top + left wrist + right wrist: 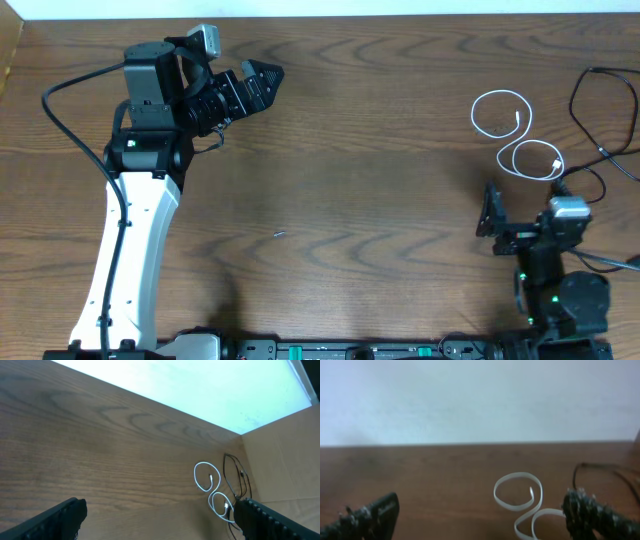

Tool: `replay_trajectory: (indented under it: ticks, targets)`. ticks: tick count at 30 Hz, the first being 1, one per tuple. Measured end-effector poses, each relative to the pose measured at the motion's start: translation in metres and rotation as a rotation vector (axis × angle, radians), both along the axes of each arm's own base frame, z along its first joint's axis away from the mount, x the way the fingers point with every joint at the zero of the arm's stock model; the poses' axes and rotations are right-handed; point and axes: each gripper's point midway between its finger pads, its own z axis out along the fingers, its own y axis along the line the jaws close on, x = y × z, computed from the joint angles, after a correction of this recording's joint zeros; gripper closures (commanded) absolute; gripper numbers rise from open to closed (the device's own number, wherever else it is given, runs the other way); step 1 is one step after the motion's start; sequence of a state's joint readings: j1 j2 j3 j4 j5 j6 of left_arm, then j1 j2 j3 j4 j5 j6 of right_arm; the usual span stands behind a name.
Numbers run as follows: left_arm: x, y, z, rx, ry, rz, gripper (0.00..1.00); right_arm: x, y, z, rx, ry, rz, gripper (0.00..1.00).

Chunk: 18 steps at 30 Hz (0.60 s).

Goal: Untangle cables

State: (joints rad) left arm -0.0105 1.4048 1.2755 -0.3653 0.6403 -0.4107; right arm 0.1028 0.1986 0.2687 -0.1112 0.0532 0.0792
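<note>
The white cable (pixel 499 92) lies in two loops at the right of the table. The thin black cable (pixel 574 98) runs just to its right, toward the table's edge. My right gripper (pixel 525 200) stands open just in front of the lower white loop, with nothing between its fingers. In the right wrist view the white cable (pixel 512 507) curls ahead of the open right gripper (pixel 485 520), and its lower loop passes behind the right fingertip; the black cable (pixel 575 472) shows beyond. My left gripper (pixel 262 85) hangs open far off at the back left. From there the left wrist view shows the left gripper (pixel 165 525), the white cable (pixel 195 476) and the black cable (pixel 226 467).
A tiny pale speck (pixel 280 234) lies on the wooden table (pixel 380 180) near the middle. Thicker black robot cables trail at the right edge by the right arm's base (pixel 560 300). A brown cardboard wall (pixel 280 460) stands at the table's right end.
</note>
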Motion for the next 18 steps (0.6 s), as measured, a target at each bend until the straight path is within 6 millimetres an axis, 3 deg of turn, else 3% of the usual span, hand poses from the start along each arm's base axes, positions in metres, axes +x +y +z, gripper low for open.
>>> replay_trajectory:
  ticks: [9, 15, 18]
  targets:
    - [0.000, 0.000, 0.000, 0.000, 0.001, 0.000, 0.01, 0.002, 0.010, -0.050, 0.007, -0.054, 0.039, 0.01]
    - [0.000, 0.000, 0.000, 0.000, 0.001, 0.000, 0.01, 0.000, 0.010, -0.062, 0.002, -0.021, 0.036, 0.01]
    - [0.000, 0.000, 0.000, 0.000, 0.001, 0.000, 0.01, -0.001, 0.011, -0.077, -0.005, 0.040, 0.044, 0.01]
